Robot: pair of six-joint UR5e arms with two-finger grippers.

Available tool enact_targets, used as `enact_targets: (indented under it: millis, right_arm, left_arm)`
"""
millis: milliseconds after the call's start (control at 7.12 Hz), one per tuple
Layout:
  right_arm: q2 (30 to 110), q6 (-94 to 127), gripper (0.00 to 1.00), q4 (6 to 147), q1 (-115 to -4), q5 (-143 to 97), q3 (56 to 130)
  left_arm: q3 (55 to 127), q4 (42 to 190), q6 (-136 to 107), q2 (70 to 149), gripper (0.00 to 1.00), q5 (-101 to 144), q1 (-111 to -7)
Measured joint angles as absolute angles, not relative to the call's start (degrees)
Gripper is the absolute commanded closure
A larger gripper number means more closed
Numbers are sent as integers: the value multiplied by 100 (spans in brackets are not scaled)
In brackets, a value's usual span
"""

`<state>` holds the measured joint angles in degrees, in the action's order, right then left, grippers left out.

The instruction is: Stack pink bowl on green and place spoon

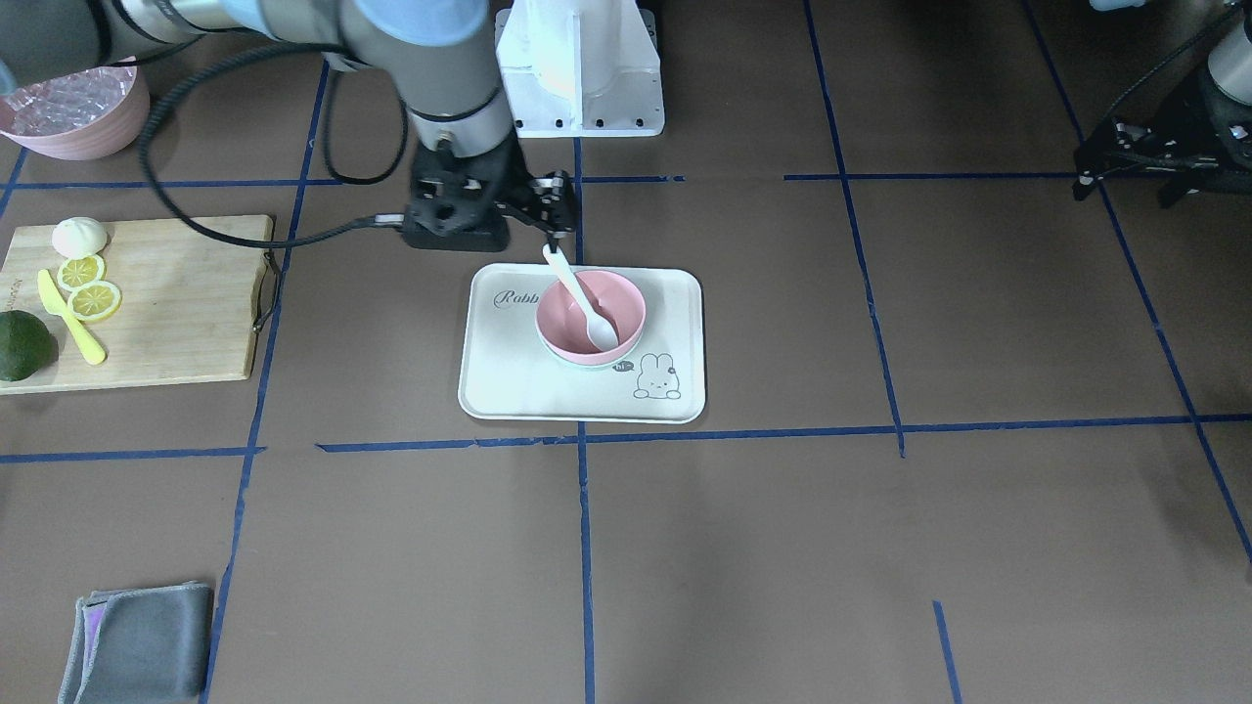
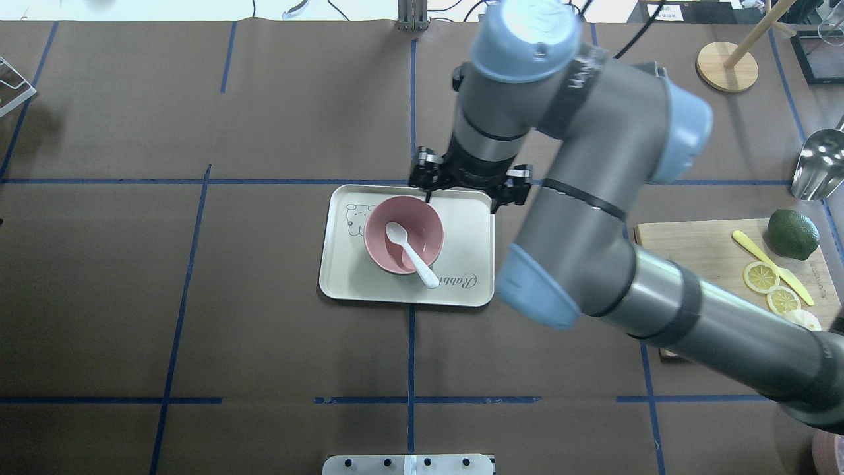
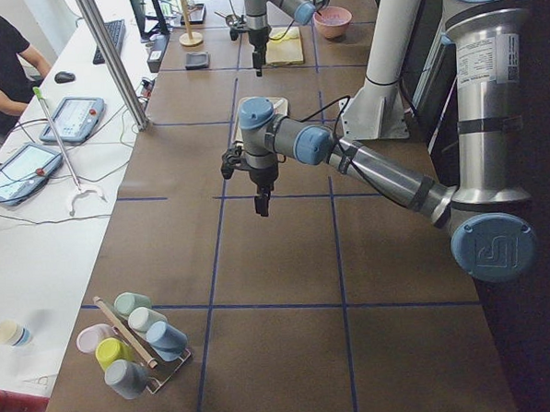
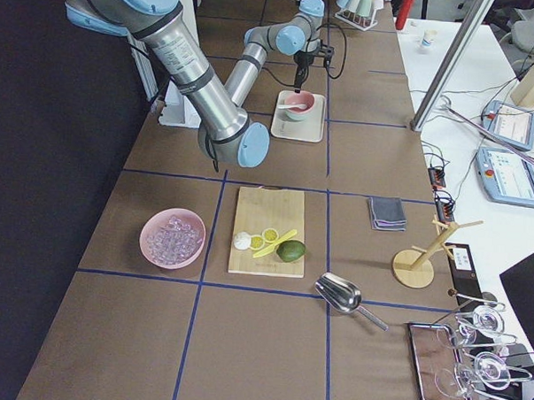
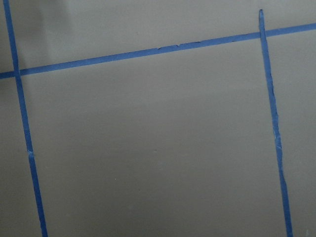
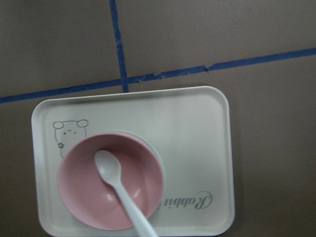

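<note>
The pink bowl (image 1: 590, 311) sits nested in the green bowl (image 1: 585, 364), of which only a thin mint rim shows, on the white rabbit tray (image 1: 509, 386). The white spoon (image 1: 587, 308) lies in the pink bowl, its handle resting on the rim on the robot's side. In the right wrist view the bowl (image 6: 111, 185), spoon (image 6: 118, 190) and green rim (image 6: 159, 154) lie below with no fingers around them. My right gripper (image 2: 461, 196) hangs open and empty above the tray, its fingertips well clear of the spoon. My left gripper (image 1: 1084, 178) hovers over bare table far off; its jaws are unclear.
A cutting board (image 1: 166, 323) holds lemon slices, a yellow knife and an avocado (image 1: 22, 344). A pink bowl of clear beads (image 1: 78, 108) stands beyond it. A grey cloth (image 1: 137, 640) lies at the operators' edge. A metal scoop (image 2: 817, 171) lies near the board.
</note>
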<state>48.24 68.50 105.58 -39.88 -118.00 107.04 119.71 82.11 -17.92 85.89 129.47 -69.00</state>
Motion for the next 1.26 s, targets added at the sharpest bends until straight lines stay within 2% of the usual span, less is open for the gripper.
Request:
enact_targets:
  millis: [281,561,982,1263]
  right_arm:
    - [5988,5607,1,10530,-4584,-11836,11620]
    - [7133,4641,1,10098,-5131,-11847,11981]
    - [8918,2326,1,9256,-6525,-12291,11879]
    - [9467,466,1,9188,-7661,-12826,11263]
  left_arm:
    - [11635,8202,-1178,8584,0,12964,-7227]
    - [11454,8206,-726,8463,0,12974,-7501]
    - [11076,8219,-105,8395,0,12981,-7829]
    - [10959,8224,51,8393,0,12981,-7994]
